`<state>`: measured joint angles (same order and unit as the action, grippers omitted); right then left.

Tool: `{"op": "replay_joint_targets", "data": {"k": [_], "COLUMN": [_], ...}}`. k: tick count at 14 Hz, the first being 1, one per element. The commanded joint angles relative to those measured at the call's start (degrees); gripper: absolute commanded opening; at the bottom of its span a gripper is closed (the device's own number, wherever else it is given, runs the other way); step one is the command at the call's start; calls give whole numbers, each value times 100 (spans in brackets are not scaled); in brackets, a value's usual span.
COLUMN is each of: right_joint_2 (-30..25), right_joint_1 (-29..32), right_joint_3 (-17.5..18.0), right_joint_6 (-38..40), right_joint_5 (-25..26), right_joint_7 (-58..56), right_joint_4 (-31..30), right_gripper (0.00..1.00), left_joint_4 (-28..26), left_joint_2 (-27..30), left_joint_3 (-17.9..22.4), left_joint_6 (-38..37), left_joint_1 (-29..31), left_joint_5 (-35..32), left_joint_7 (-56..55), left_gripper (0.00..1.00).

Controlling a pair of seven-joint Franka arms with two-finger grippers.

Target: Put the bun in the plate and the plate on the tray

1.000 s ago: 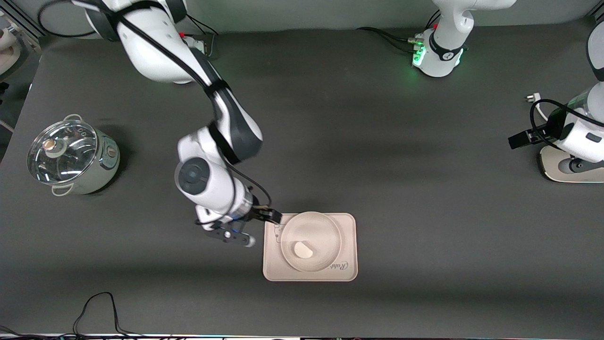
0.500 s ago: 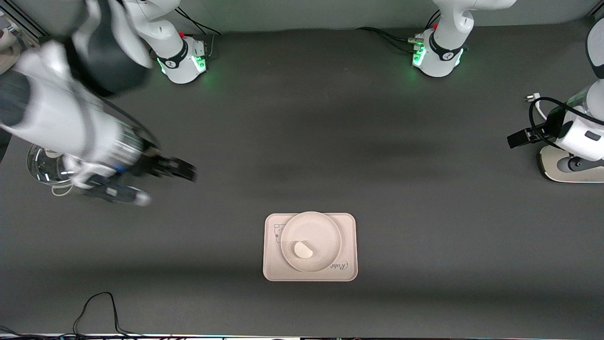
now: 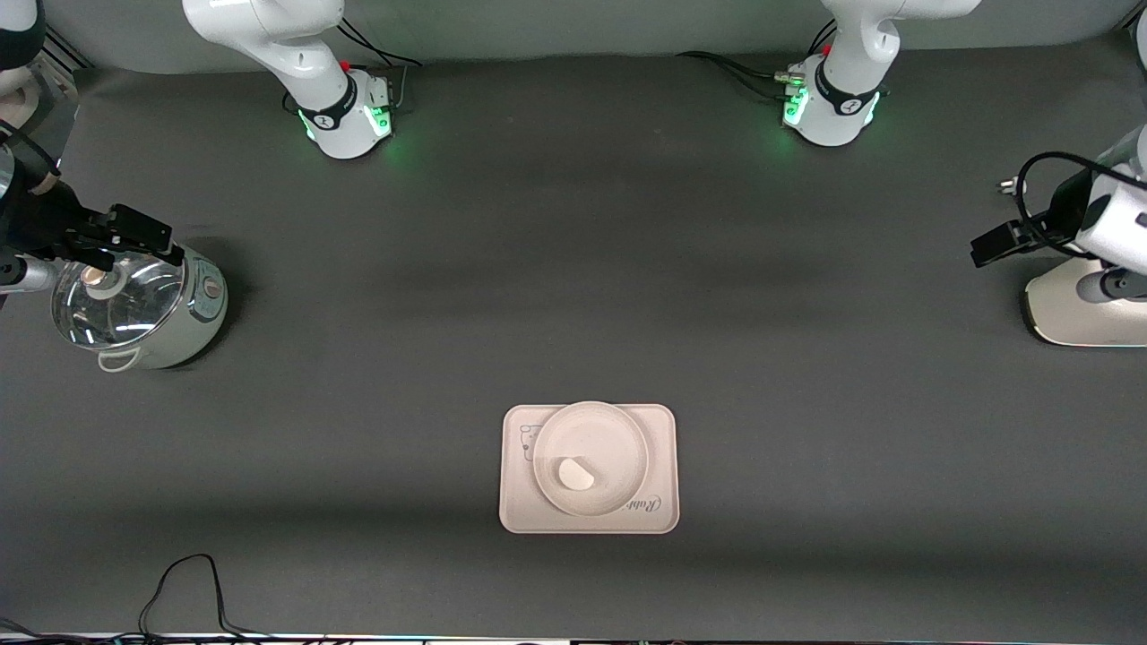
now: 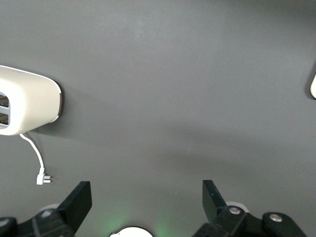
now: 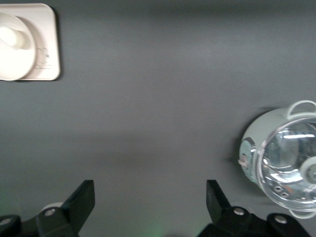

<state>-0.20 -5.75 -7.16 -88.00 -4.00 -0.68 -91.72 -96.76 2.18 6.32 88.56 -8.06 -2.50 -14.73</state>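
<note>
The bun (image 3: 574, 474) lies in the round cream plate (image 3: 614, 437). That plate rests on the printed tray (image 3: 660, 428), in the part of the table near the front camera. The right wrist view catches the tray (image 5: 48, 44), plate (image 5: 19, 54) and bun (image 5: 10, 35) from a distance. My right gripper (image 3: 121, 237) hangs open and empty over the lidded pot (image 3: 134, 300); its jaws (image 5: 150, 195) stand wide apart. Above the toaster (image 3: 1071, 313), my left gripper (image 3: 995, 246) is open too, with nothing between its jaws (image 4: 147, 195).
The glass-lidded pot (image 5: 284, 158) stands at the right arm's end of the table. The cream toaster (image 4: 27, 101) with its white plug (image 4: 43, 177) sits at the left arm's end. A black cable (image 3: 184, 587) loops at the table's near edge.
The right arm swung away from the tray's edge, up and across to above the pot. Its gripper stayed open. The left gripper rose slightly. Bun, plate and tray did not move.
</note>
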Motion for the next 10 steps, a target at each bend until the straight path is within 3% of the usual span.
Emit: {"op": "replay_joint_targets", "data": {"k": [1,3,10], "right_joint_2": [-174,-165,-86], "right_joint_1": [91,83,83], "right_joint_3": [110,83,57], "right_joint_6": [-296,-349,-340], "right_joint_5": [224,303,409], "right_joint_7": [-90,-90,-64], "right_joint_4": [-364,-373,-320], "right_gripper": [100,100,100], "left_joint_4": [-869,-1056,-863], "left_joint_2": [844,995,934], "left_joint_3": [19,-51,-113], "left_joint_6": [371,425,320], "left_joint_1": [-90,-134,-134], "left_joint_5": [48,31,-5], "left_joint_7": [76,67,120], "left_gripper": [100,100,100]}}
